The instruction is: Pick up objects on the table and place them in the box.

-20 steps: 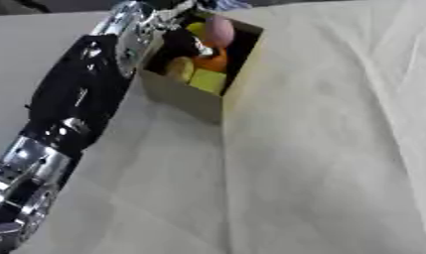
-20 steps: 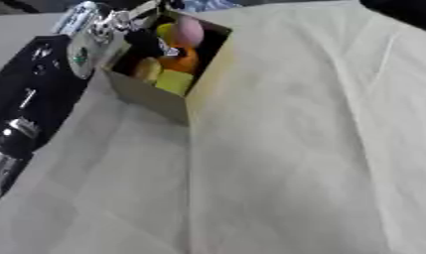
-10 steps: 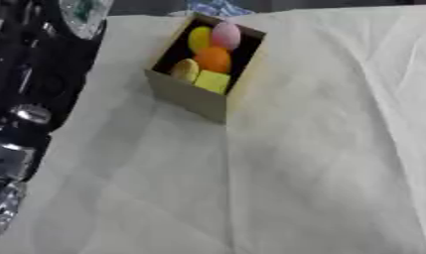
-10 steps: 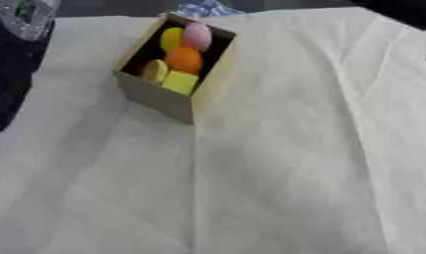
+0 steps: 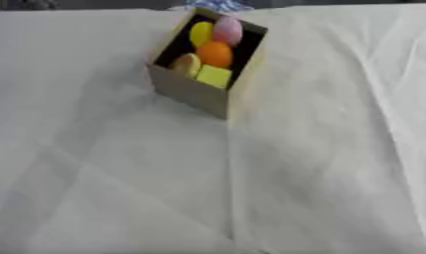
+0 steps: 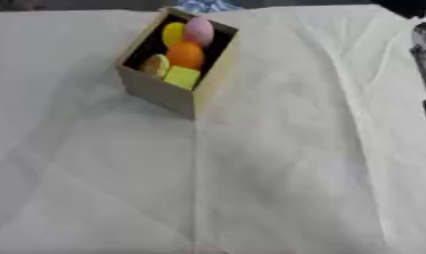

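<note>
Neither hand shows in either view, so whether their fingers are spread or curled cannot be told; only a dark strip of the right arm [image 6: 424,44] edges the right eye view. Five small pieces sit in the box [image 5: 191,92]: a yellow oval [image 5: 200,33], a pink egg shape [image 5: 227,31], an orange ball [image 5: 215,53], a tan round [image 5: 186,65] and a yellow block [image 5: 214,76]. Nothing loose lies on the cloth-covered worktop [image 5: 320,168], so the job looks finished.
</note>
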You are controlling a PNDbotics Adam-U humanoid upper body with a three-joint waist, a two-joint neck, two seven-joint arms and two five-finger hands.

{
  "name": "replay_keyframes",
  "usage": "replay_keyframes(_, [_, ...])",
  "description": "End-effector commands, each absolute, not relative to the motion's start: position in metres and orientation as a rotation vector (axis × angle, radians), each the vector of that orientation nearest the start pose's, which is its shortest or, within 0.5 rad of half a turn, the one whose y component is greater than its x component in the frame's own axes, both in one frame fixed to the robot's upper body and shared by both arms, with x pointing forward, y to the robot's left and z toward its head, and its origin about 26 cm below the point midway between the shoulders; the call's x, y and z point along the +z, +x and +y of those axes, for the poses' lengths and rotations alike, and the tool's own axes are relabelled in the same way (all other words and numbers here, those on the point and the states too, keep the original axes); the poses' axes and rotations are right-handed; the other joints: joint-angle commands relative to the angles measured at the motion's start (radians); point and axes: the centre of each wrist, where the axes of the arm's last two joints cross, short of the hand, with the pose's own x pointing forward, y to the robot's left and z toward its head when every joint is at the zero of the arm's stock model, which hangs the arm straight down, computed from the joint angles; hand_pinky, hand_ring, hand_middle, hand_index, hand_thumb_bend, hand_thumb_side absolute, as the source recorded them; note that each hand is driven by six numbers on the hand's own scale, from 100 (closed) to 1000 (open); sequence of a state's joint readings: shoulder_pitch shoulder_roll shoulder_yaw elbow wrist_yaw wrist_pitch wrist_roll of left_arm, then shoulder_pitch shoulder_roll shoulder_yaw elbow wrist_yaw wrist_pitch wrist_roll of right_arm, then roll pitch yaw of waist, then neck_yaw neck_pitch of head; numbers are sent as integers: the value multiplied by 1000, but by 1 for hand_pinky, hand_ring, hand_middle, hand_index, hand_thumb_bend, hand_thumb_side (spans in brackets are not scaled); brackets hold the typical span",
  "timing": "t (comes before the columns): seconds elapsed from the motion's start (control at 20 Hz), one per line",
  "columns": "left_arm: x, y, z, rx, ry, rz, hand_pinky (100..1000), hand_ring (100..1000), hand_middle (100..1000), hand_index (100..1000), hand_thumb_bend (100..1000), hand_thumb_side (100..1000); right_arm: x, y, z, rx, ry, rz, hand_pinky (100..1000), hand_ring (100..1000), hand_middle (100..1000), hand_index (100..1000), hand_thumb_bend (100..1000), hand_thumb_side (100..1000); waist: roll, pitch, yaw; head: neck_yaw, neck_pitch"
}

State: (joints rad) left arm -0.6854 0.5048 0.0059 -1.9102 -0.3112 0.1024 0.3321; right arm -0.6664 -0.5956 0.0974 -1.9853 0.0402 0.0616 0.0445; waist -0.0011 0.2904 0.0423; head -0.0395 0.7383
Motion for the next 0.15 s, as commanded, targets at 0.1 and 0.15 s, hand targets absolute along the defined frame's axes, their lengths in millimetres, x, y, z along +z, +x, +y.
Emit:
replay_keyframes(0.1, [308, 305, 277, -77, -1098, 3414, 760, 671, 656, 782, 399, 471, 321, 305, -239, 751, -335, -2516, 896, 689, 689, 794, 100, 554, -5, -24, 8, -9, -7])
replay_keyframes(0.15, [299, 305, 281, -127, -1104, 3451, 759, 668, 651, 774, 387, 486, 320, 305, -238, 739, -329, -2522, 899, 699, 712, 810, 100, 558, -6, -24, 10, -9, -8])
